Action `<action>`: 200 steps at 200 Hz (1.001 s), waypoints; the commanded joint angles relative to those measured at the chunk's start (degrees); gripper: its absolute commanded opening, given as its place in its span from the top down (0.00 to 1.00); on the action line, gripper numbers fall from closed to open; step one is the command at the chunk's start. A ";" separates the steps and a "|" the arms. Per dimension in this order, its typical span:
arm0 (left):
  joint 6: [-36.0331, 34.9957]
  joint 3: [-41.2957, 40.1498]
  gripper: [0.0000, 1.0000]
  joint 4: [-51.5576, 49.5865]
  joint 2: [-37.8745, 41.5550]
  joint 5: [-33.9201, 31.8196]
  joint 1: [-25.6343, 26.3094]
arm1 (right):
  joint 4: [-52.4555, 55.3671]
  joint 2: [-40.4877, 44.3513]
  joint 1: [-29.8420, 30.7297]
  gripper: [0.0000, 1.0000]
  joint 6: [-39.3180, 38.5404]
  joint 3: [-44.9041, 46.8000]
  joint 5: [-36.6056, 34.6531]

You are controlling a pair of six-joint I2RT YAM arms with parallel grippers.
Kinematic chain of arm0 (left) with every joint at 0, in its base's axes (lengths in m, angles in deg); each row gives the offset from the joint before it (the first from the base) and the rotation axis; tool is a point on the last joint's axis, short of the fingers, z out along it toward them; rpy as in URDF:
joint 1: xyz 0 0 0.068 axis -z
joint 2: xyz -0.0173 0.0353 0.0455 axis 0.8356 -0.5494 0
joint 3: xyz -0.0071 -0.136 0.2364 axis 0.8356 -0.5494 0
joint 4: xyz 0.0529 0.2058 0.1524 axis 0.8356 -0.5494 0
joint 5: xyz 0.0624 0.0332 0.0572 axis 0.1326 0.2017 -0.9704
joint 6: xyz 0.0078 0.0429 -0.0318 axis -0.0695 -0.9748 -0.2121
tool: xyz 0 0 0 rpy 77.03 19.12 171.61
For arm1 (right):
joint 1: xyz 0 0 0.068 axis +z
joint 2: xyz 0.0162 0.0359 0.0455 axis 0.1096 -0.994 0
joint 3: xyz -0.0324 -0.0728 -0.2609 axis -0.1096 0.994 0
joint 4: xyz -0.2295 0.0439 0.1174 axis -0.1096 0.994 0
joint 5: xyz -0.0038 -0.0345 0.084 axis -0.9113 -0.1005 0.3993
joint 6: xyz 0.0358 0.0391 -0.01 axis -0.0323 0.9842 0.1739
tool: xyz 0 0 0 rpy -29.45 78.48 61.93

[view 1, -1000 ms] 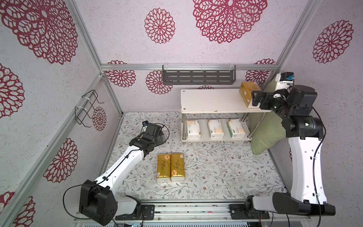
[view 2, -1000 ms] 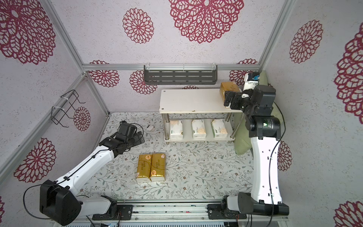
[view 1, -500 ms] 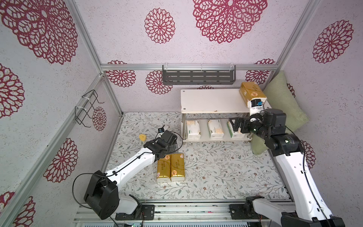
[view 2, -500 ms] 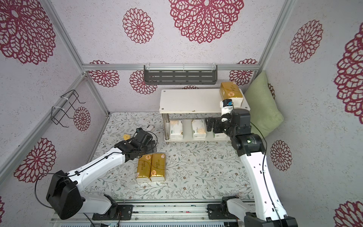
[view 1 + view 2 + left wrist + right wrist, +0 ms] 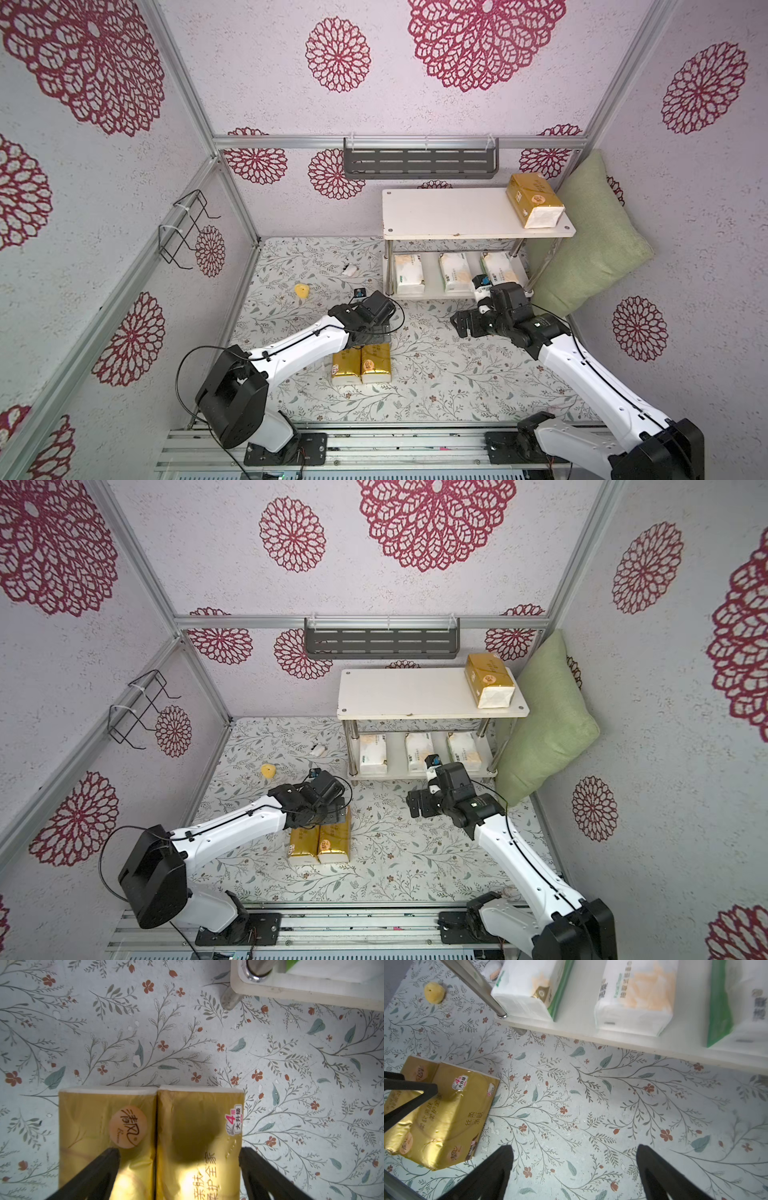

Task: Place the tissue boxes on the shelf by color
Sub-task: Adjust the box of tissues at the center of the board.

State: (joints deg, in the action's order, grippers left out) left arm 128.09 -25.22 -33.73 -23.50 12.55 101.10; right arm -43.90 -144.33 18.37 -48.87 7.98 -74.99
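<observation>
Gold pack (image 5: 535,199) tops the shelf (image 5: 449,214) at one o'clock, white packs (image 5: 455,270) beneath (sorted); two floor packs (image 5: 361,365) wait at six, left pincer (image 5: 178,1151) wide above them, right pincer (image 5: 574,1147) wide, empty.

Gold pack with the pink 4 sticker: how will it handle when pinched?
The gold tissue pack probably squashes: its wrap looks wrinkled. Shiny film may slip in the left gripper. It touches the neighbouring gold pack, which could drag along.
</observation>
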 commanded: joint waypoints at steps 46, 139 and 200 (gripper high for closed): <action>0.70 3.40 0.03 -1.47 -5.00 3.21 1.50 | -6.63 -7.42 6.49 0.01 0.86 2.39 -9.17; 0.58 4.55 0.02 -1.85 -8.89 3.40 2.07 | -8.67 -11.54 6.80 0.01 3.07 4.61 -18.27; -0.61 6.62 0.01 -2.01 -11.60 3.75 2.52 | -10.64 -8.60 6.83 0.01 2.44 7.69 -18.78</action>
State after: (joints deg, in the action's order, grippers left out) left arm 128.09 -19.95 -34.93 -33.46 15.83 102.94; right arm -53.05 -154.12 24.93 -45.81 15.04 -92.50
